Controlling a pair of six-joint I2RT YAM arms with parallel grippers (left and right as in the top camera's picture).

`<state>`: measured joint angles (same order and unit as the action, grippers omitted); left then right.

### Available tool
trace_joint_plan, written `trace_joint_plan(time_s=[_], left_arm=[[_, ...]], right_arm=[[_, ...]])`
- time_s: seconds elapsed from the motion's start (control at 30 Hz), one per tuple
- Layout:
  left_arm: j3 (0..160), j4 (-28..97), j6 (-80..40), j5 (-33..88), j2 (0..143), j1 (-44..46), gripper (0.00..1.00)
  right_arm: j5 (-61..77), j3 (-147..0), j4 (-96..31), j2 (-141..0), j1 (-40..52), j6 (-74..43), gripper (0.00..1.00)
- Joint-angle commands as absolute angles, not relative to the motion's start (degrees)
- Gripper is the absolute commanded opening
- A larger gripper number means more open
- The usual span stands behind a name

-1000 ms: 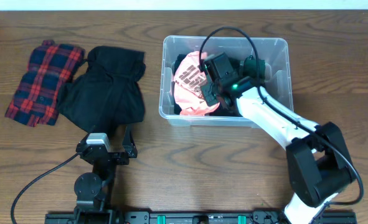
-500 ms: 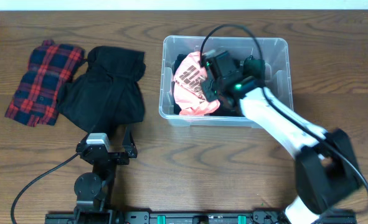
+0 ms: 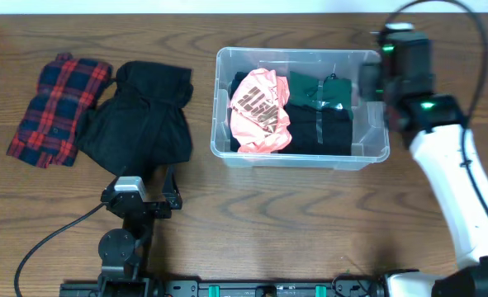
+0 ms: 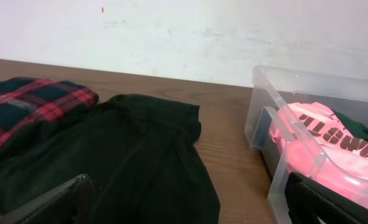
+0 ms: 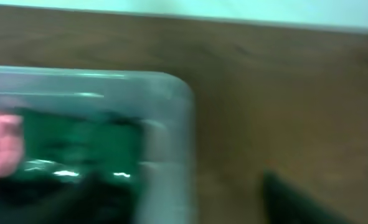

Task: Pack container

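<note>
Perhaps 3 garments (image 3: 258, 111) in container (image 3: 301, 54), 2 piles (image 3: 140, 115) left

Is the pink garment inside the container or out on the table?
Inside. The pink garment lies at the left end of the clear container, within its walls, beside a green garment.

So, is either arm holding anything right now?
Nothing. Both are open and empty: left gripper near the black garment, right gripper by the container.

Container (image 3: 310, 159): clear plastic bin, rectangular, rounded corners, no lid
Pose: upright, open side up, on the tabletop (image 3: 252, 223)
Contents: pink garment (image 3: 258, 111) at left end; dark green cloth (image 3: 318, 89) and black cloth (image 3: 322, 132) beside it
</note>
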<state>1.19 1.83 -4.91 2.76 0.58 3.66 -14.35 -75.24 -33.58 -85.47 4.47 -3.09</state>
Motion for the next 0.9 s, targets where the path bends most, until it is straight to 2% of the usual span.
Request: trace_joint_plan(time_s=[0.0,0.17,0.3,0.87], left_arm=[[0.23,3.86,-5.02,1.91,0.23,3.95,0.98],[0.23,3.86,-5.02,1.89,0.23,3.95,0.98],[0.23,3.86,-5.02,1.91,0.23,3.95,0.98],[0.23,3.86,-5.02,1.91,0.23,3.95,0.98]], right_arm=[[-16.67,-75.37,-35.90,-85.21,-2.17,-2.70,0.99],[-16.67,-75.37,-38.44,-85.23,-9.06,-2.70,0.99],[-16.64,-75.37,-38.68,-85.23,-10.87,-2.70,0.99],[-16.49,-75.37,-38.65,-85.23,-11.18,-2.70,0.99]])
